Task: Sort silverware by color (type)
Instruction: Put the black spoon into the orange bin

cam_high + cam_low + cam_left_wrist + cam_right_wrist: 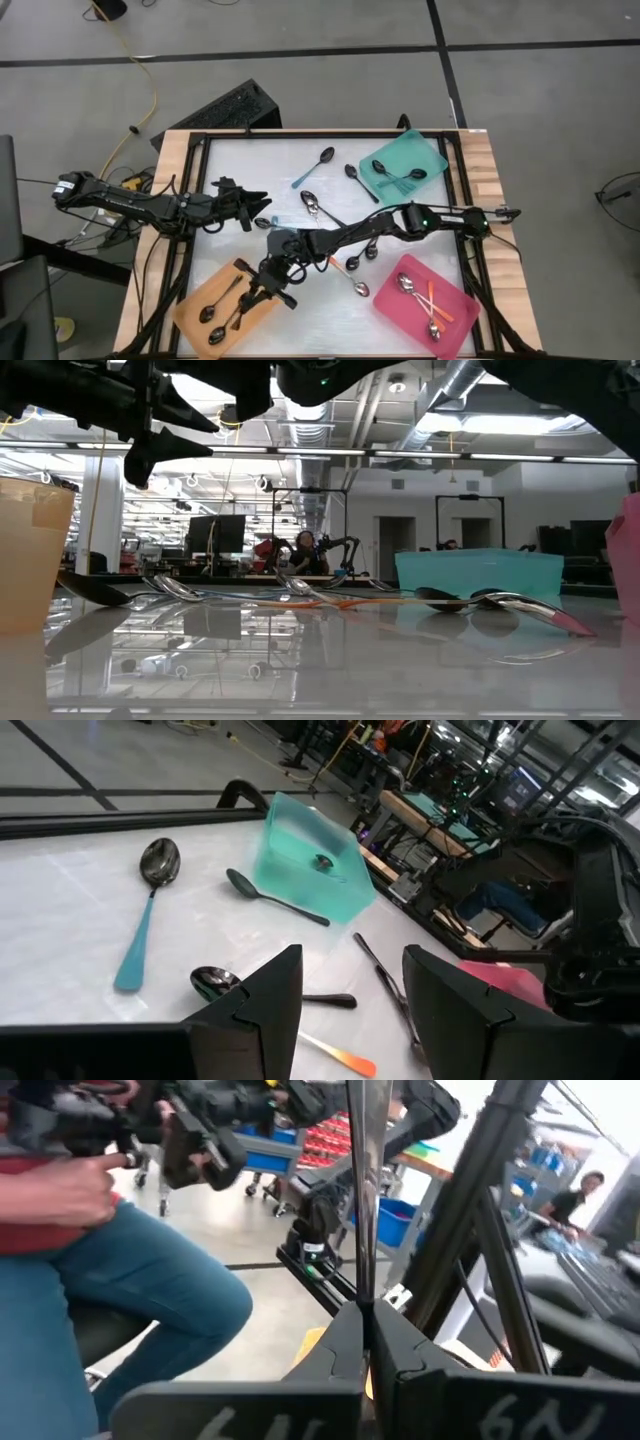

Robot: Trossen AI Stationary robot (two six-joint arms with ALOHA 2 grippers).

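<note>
With the right gripper (281, 287) clamped on a spoon (366, 1180) above the orange tray (192, 304) at lower left, you need to lower and release; the left gripper (262, 205) waits parted at centre-left.

You are looking at glossy metal spoons (322, 207) lying on a smooth, reflective white tabletop (250, 165) edged in wood.

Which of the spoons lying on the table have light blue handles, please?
The spoon near the table's far edge, just left of the teal tray, and the one by the left gripper's fingers; the others nearby have dark, silver or orange handles.

A black box (222, 108) lies on the floor beyond the table, near a yellow cable (140, 70), while a seated person's jeans (120, 1295) show nearby.
</note>
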